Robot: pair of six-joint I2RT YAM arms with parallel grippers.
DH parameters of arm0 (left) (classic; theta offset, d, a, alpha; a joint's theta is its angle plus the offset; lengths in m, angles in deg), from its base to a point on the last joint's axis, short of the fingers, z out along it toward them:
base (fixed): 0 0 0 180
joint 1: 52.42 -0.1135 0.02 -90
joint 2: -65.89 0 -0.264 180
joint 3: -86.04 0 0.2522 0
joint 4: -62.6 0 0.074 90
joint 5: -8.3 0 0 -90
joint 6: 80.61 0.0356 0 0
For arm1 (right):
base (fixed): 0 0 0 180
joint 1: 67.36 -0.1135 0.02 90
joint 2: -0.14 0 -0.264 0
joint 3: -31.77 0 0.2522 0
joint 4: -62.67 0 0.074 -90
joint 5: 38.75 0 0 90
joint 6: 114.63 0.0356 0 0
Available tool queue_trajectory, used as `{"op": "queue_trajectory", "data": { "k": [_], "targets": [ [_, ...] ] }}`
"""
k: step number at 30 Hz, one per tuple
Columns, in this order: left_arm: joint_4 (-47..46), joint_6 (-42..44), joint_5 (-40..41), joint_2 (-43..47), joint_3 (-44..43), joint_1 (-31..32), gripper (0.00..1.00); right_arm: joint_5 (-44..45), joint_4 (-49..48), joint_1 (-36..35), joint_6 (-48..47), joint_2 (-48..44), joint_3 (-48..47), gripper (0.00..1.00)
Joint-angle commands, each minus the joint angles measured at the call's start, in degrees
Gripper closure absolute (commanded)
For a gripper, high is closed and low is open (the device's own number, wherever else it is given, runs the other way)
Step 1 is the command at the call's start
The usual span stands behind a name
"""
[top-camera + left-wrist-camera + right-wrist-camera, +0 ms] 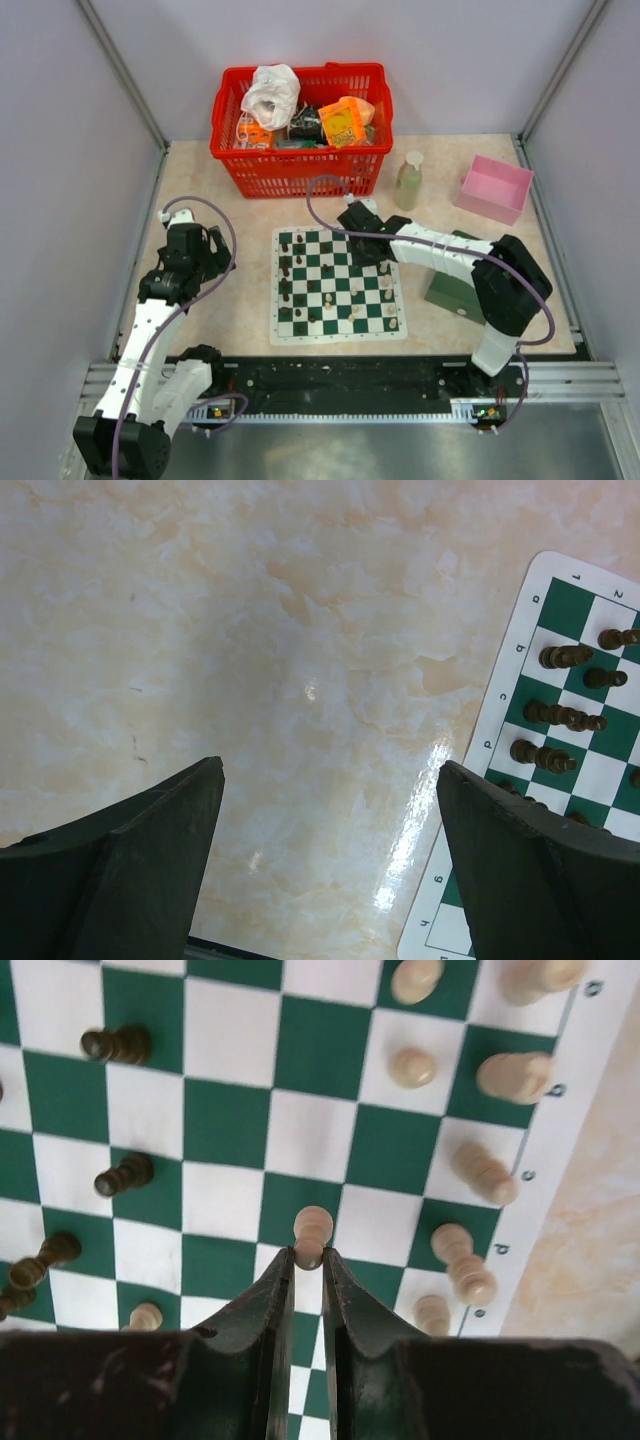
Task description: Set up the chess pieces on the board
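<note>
Pale lilac walls enclose a beige marble-patterned tabletop (240, 200). At its left, the left gripper (330, 770) hangs over bare surface, fingers spread wide and grasping nothing. The flat green-and-white checked chess board (340, 338) lies at centre, with dark brown chess pieces (286, 268) along its left side and cream chess pieces (391, 297) along its right. A red plastic basket (300, 172) of packets stands behind it. The right gripper (309, 1255) pinches the head of a small cream pawn (313, 1222) on the board. Further right are a pale green bottle (408, 185), a dark green box (445, 290) under the arm, and a pink open box (492, 190).
</note>
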State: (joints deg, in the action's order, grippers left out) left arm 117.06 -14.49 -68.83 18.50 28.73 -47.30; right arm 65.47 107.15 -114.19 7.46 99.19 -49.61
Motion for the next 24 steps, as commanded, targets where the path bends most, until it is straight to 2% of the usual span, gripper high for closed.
{"op": "queue_trajectory", "data": {
  "k": [1, 14, 24],
  "targets": [
    [-2.04, 0.15, -0.21, 0.73, 0.13, 0.06, 0.07, 1.87, -1.98, 3.76, -0.99, -1.05, -3.40, 0.86],
    [-2.04, 0.32, -0.21, 0.73, 0.13, 0.06, 0.07, -0.15, -6.46, 6.40, -0.63, 0.88, -0.68, 0.86],
    [-1.95, 0.24, 0.06, 0.73, 0.13, 0.06, 0.07, 0.46, -4.62, 6.49, -0.02, 1.59, -0.06, 0.86]
  ]
}}
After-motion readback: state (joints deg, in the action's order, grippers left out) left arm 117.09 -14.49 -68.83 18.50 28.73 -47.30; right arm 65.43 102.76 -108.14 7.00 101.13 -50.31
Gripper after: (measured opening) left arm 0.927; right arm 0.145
